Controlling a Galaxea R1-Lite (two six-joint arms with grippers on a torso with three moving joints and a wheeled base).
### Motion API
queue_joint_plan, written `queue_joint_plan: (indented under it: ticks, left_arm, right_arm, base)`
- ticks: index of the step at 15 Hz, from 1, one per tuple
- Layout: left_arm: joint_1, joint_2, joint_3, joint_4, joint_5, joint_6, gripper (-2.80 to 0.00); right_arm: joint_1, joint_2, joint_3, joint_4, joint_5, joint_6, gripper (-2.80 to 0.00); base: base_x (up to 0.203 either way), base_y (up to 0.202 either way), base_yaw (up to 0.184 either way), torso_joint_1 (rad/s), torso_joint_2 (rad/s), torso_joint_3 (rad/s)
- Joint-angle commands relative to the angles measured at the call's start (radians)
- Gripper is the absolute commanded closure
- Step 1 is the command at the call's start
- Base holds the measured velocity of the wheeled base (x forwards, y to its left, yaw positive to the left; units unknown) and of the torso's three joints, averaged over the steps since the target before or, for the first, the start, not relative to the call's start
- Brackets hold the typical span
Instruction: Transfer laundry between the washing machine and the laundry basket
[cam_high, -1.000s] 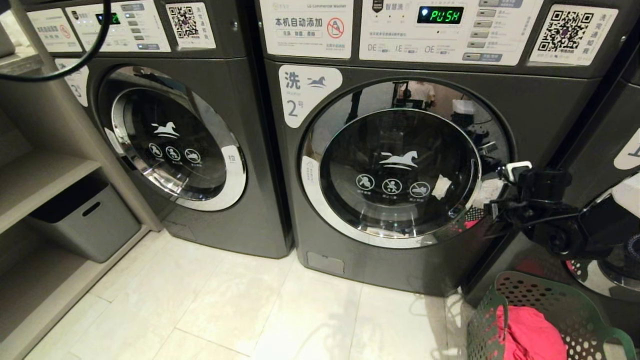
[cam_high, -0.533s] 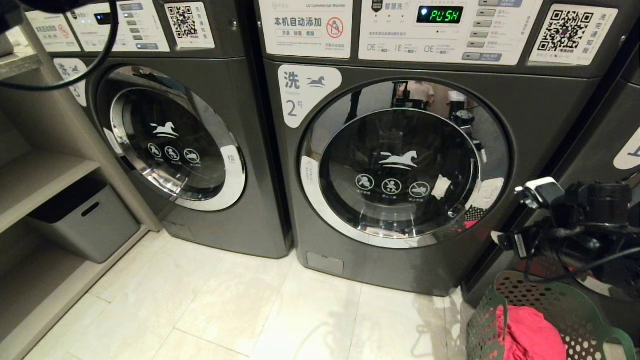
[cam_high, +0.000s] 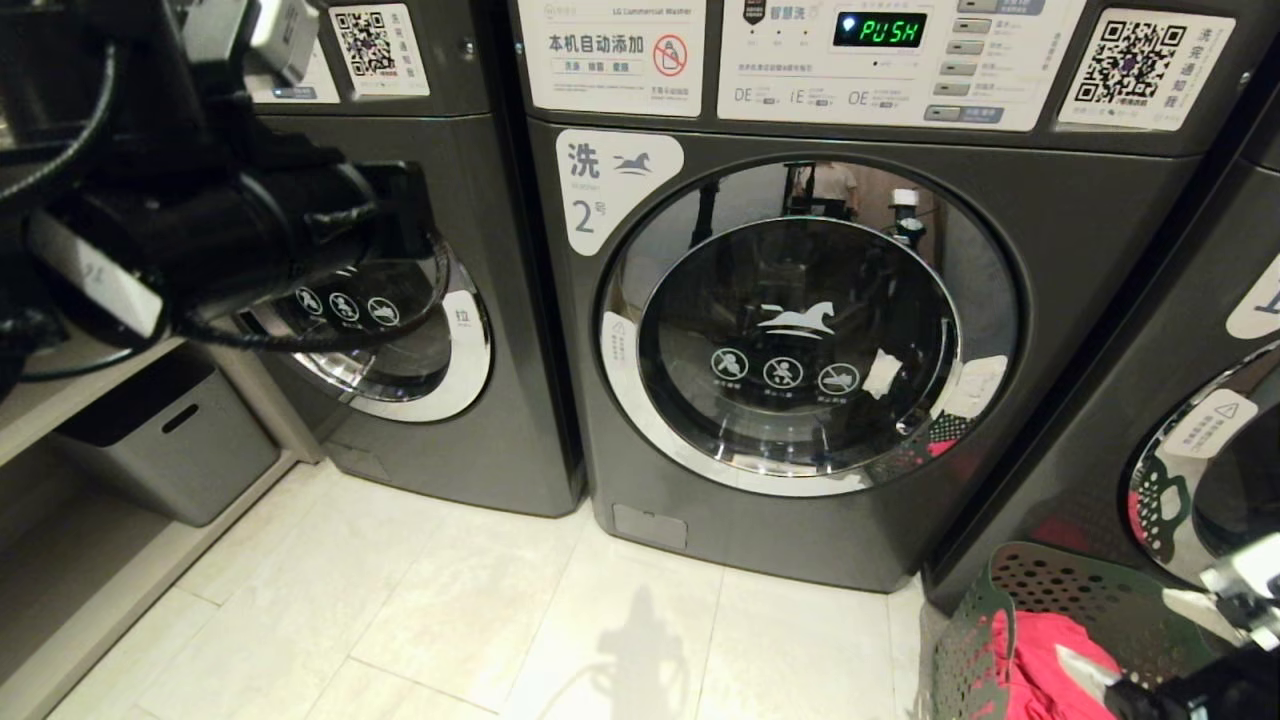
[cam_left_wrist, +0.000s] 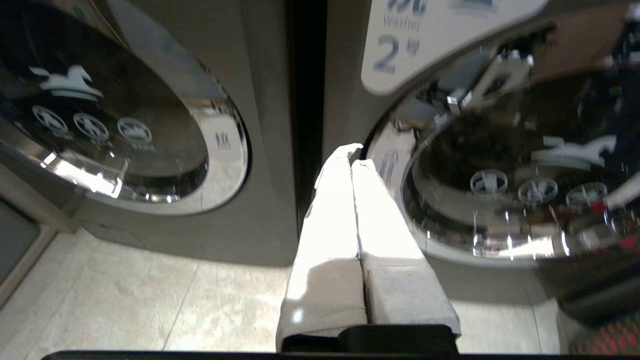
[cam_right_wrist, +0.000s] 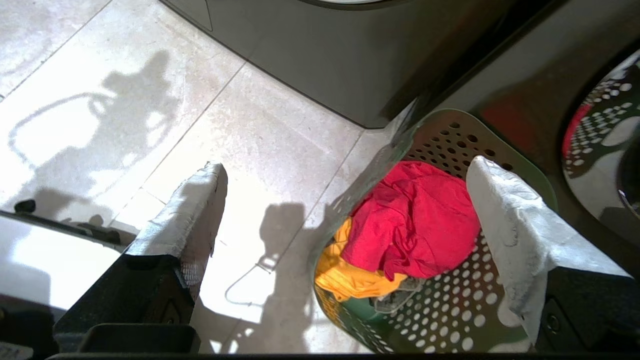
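We see the green laundry basket standing on the tiled floor at the foot of the washing machine marked 2, just off that machine's lower right corner. Its round door is closed. A red garment lies on top inside the basket, bunched against the left wall, with a yellow garment tucked partly beneath it and a bit of grey cloth below both.

Our right gripper hangs above the basket's rim with its jaws spread wide and nothing between them; one padded finger sits over the floor beside the basket, the other over the basket's far side, so the red garment lies below and between the two.

Our left gripper has its fingers pressed together, empty, pointing at the dark seam between the two machines, well apart from the basket.
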Motion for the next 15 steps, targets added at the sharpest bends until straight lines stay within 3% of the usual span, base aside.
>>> queue_joint_plan:
  ticks: [1,3,6,7,9,11,13,15]
  left_arm:
    - [0.100,-0.110,0.202,-0.004,-0.151,-0.038,0.00]
    - [0.131,-0.180,0.375,-0.005,-0.202,-0.127,0.00]
    - [0.147,-0.310,0.645,-0.012,-0.223,-0.380,0.00]
    - [0.162,-0.361,0.721,-0.019,-0.226,-0.472,0.00]
    - [0.220,-0.463,0.830,-0.038,-0.223,-0.554,0.00]
    - [0.338,-0.550,0.922,-0.042,-0.208,-0.572,0.00]
    - [0.378,-0.680,1.047,-0.039,-0.203,-0.551,0.00]
    - [0.386,-0.830,1.146,-0.036,-0.213,-0.429,0.00]
  right_arm:
    - [0.000,-0.286,0.049,0.099,-0.002,-0.018,-2.80]
    - [-0.002,-0.535,0.054,0.322,-0.009,-0.050,-2.80]
    - [-0.014,-0.835,0.006,0.667,-0.017,-0.086,-2.80]
    - [-0.021,-0.900,-0.005,0.730,-0.022,-0.091,-2.80]
    - [-0.028,-0.980,-0.017,0.788,-0.031,-0.111,-2.80]
    - [-0.028,-1.006,-0.019,0.797,-0.039,-0.117,-2.80]
    - [-0.028,-1.050,-0.019,0.797,-0.037,-0.120,-2.80]
    - [-0.028,-1.085,-0.019,0.797,-0.034,-0.115,-2.80]
  base:
    - [0.000,0.000,0.000,0.000,0.00,0.000]
    - [0.000,0.000,0.000,0.000,0.00,0.000]
    - [0.000,0.000,0.000,0.000,0.00,0.000]
    - [0.000,0.000,0.000,0.000,0.00,0.000]
    - [0.000,0.000,0.000,0.000,0.00,0.000]
    - [0.000,0.000,0.000,0.000,0.00,0.000]
    - [0.000,0.000,0.000,0.000,0.00,0.000]
    - [0.000,0.000,0.000,0.000,0.00,0.000]
